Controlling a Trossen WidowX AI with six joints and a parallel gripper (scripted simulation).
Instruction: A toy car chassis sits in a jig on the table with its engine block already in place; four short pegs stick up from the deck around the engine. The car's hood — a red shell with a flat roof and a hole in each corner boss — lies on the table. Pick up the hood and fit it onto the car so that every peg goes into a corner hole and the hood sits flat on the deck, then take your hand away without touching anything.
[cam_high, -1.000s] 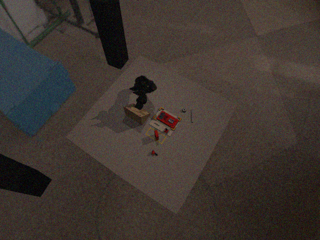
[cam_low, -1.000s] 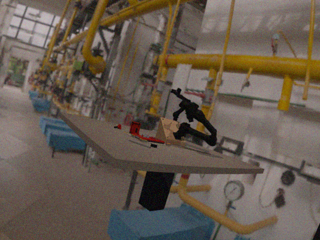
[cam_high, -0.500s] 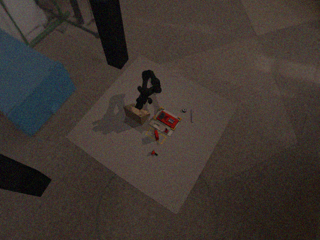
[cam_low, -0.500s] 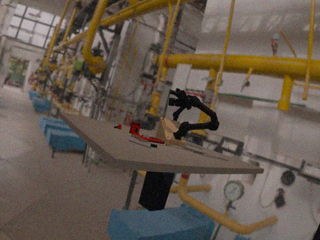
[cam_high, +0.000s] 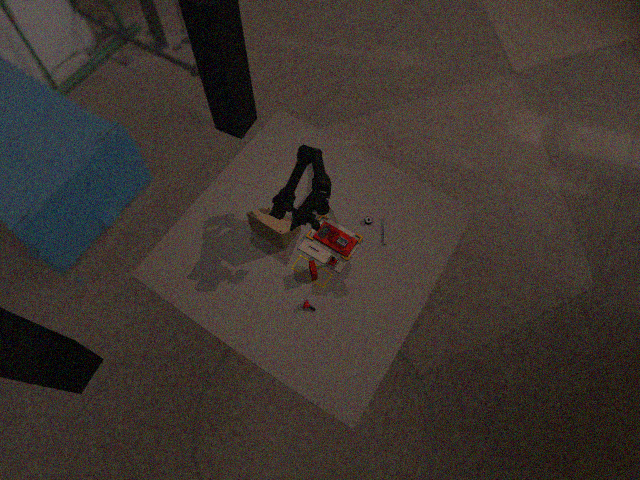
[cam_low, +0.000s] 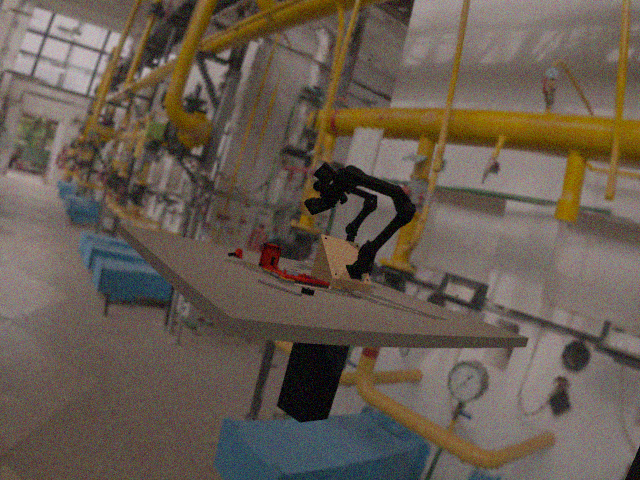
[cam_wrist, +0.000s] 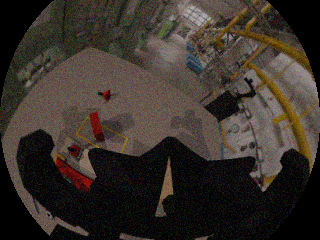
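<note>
The red hood (cam_high: 312, 270) (cam_low: 269, 255) (cam_wrist: 96, 126) appears to stand upright on a narrow side, by a yellow outline. The red chassis (cam_high: 326, 233) (cam_low: 305, 279) (cam_wrist: 72, 175) lies flat between yellow corner pieces, with grey details on its deck. The pegs and the corner holes are too small to make out. My gripper (cam_wrist: 170, 140) is shut and empty. It hangs well above the table, near the wooden block and to one side of the chassis; it touches neither chassis nor hood. Its body hides part of the chassis in the wrist view.
A slanted wooden block (cam_high: 271, 223) (cam_low: 338, 258) stands by the arm's base. A pale plate (cam_high: 311, 250) with a small red part (cam_high: 332, 261) (cam_wrist: 74, 150) lies between chassis and hood. A red-and-black part (cam_high: 308, 305) (cam_low: 236, 253) (cam_wrist: 105, 94), a small wheel (cam_high: 368, 218) and a thin rod (cam_high: 383, 232) lie apart.
</note>
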